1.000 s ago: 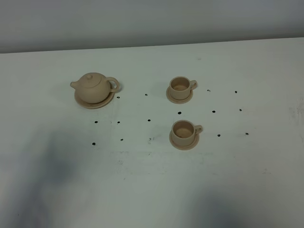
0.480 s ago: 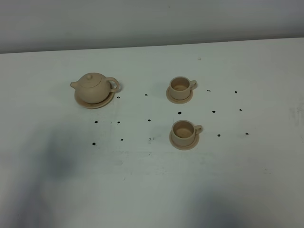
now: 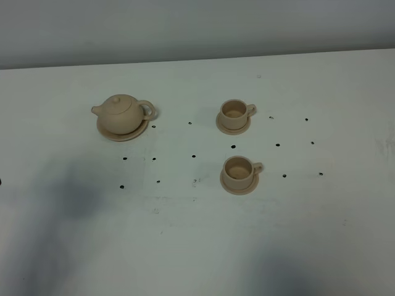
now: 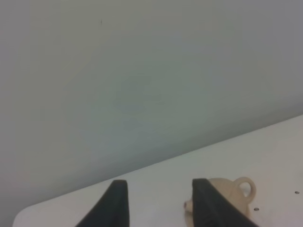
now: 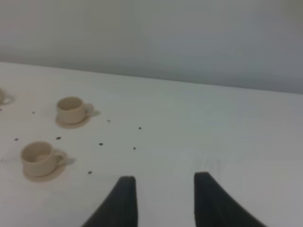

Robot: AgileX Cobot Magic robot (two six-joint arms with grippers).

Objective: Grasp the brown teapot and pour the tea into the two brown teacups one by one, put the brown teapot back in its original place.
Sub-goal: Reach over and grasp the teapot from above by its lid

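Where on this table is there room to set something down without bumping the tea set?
The table is barest along its near side, in front of the teapot and the near teacup. The strip between teapot and cups is free too. Tightest: the gap between the far teacup and the near one.

Matt ceramic teapot, smooth white table
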